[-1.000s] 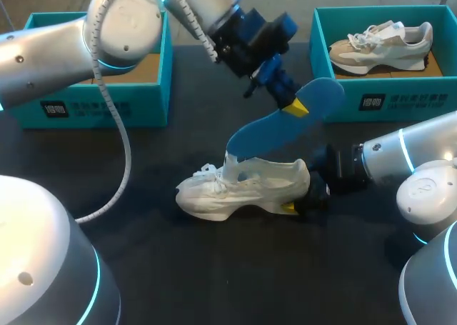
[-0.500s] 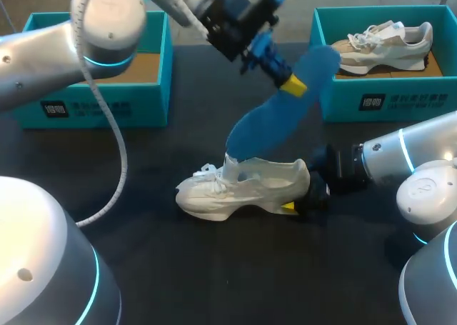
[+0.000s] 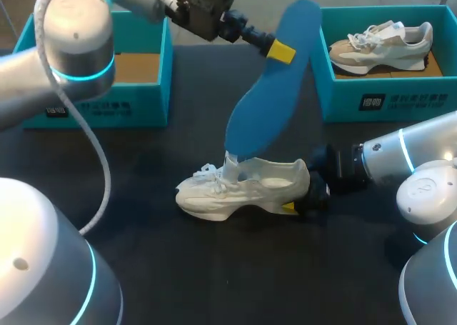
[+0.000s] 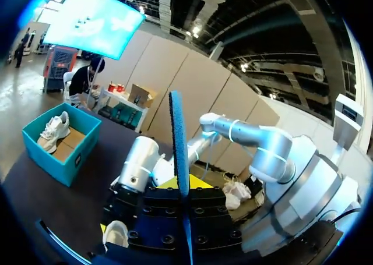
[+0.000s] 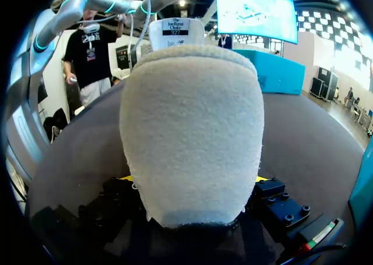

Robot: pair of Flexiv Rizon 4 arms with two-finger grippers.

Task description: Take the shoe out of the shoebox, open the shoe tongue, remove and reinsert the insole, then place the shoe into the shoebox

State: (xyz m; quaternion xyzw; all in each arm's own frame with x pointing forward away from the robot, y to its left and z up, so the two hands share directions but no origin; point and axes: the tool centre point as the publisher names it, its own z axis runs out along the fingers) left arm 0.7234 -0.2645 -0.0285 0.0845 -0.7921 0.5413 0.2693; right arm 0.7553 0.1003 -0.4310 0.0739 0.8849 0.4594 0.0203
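A white shoe [image 3: 243,186] lies on its sole on the black table, toe to the left. My right gripper [image 3: 296,202] is at its heel; in the right wrist view the heel [image 5: 192,125] fills the space between the fingers, with both yellow tips pressed against its sides. A blue insole [image 3: 268,96] stands steeply above the shoe, its lower end at the shoe's opening. My left gripper [image 3: 280,52] is shut on the insole's upper part. The left wrist view shows the insole [image 4: 178,142] edge-on between that gripper's [image 4: 182,186] fingers.
A teal shoebox [image 3: 107,107] with a bare cardboard floor stands at the back left, partly behind my left arm. Another teal shoebox [image 3: 400,100] at the back right holds a beige sneaker [image 3: 382,41].
My left gripper has risen and swung back to the left, tipping the insole more upright. Its lower end stays at the shoe's opening. The shoe and right arm are unmoved.
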